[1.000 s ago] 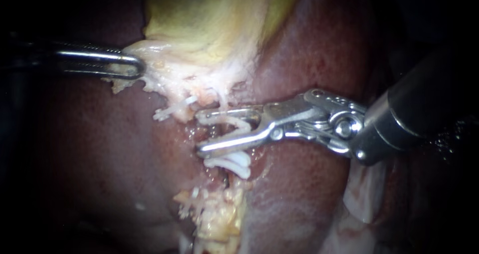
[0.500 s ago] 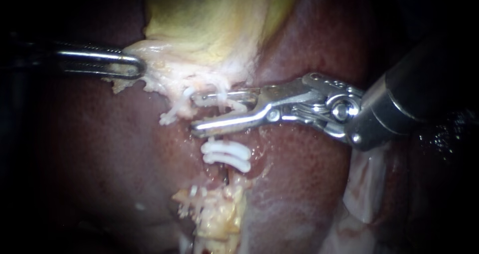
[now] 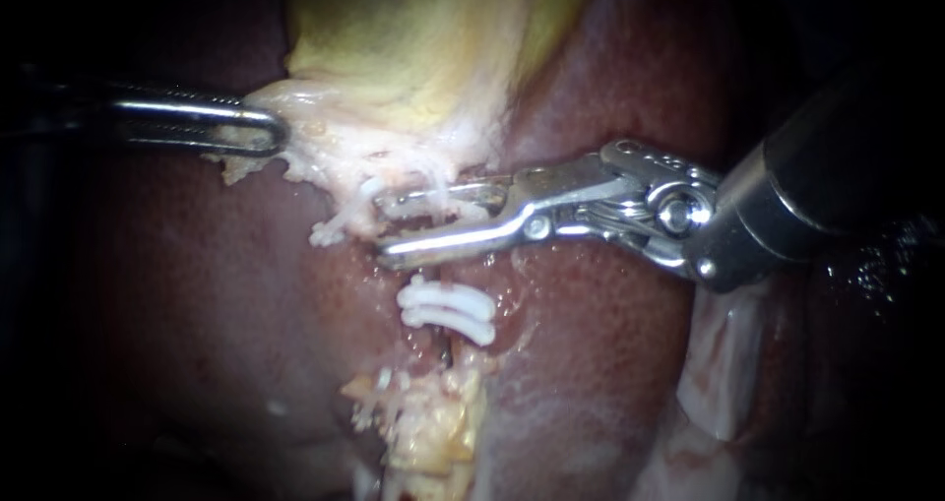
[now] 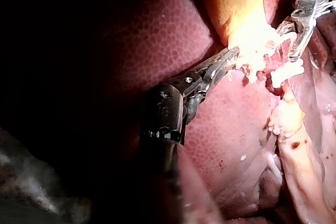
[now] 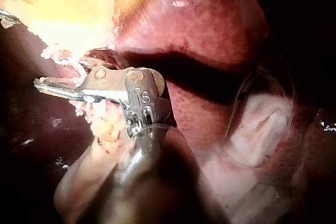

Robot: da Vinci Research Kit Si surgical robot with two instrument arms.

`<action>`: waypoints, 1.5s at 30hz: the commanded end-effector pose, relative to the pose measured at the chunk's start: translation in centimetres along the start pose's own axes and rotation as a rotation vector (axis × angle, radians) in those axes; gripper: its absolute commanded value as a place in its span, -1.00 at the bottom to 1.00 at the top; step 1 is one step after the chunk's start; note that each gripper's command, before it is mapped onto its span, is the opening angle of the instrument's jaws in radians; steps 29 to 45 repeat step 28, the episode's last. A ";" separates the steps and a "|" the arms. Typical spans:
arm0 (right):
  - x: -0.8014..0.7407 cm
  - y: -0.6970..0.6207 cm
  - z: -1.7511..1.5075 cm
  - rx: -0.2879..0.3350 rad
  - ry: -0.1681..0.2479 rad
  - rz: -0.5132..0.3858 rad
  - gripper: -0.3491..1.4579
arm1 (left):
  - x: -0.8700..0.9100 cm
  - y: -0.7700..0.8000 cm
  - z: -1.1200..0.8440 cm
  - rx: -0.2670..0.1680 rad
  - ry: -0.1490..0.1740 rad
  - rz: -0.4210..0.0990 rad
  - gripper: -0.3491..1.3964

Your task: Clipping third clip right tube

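Liver (image 3: 610, 363): dark red, fills most of the endoscope frame. A pale flap lies over it at lower right.

Gallbladder (image 3: 423, 48): yellow-green, top centre. Its lower edge turns into pale ragged tissue (image 3: 345, 156) running toward centre-left.

Right instrument (image 3: 386, 229): the shaft enters from the right edge and the jaws point left at mid-frame. The jaws are partly spread with a clear gap between them. They straddle the tube (image 3: 439, 181) just under the gallbladder's pale edge. White material lies along the upper jaw, and I can't tell whether it is a clip or tissue. In the right wrist view the jaws lie side-on against pale tissue, so the gap isn't readable there.

Left instrument (image 3: 268, 132): comes in from the left edge, upper left of frame. The jaws are pinched on the pale tissue at the gallbladder's left corner. The left wrist view shows the same, with the tips buried in that tissue.

Yellowish fatty lump (image 3: 423, 432): bottom centre, below the tube.

Tube: a thin whitish strand running down from the gallbladder edge, between the right jaws and on to the clips.

Clips (image 3: 445, 309): two white ones stacked across the tube, just below the lower right jaw and apart from it.
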 end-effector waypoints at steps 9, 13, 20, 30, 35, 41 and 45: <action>-0.05 -0.01 -0.03 -0.017 0.008 0.044 -1.00 | 0.00 0.00 0.00 0.000 0.000 0.000 -1.00; -0.08 0.00 -0.05 -0.038 0.023 0.053 -1.00 | 0.00 0.00 0.00 0.000 0.000 0.000 -1.00; -0.10 0.01 -0.05 -0.041 0.024 0.052 -1.00 | 0.00 0.00 0.01 0.000 0.000 0.000 -1.00; -0.15 0.03 -0.02 -0.043 0.024 0.054 -1.00 | 0.00 -0.01 0.01 0.000 0.000 0.000 -1.00; -0.15 0.03 -0.02 -0.043 0.024 0.054 -1.00 | 0.00 -0.01 0.01 0.000 0.000 0.000 -1.00; -0.15 0.03 -0.02 -0.043 0.024 0.054 -1.00 | 0.00 -0.01 0.01 0.000 0.000 0.000 -1.00; -0.15 0.03 -0.02 -0.043 0.024 0.054 -1.00 | 0.00 -0.01 0.01 0.000 0.000 0.000 -1.00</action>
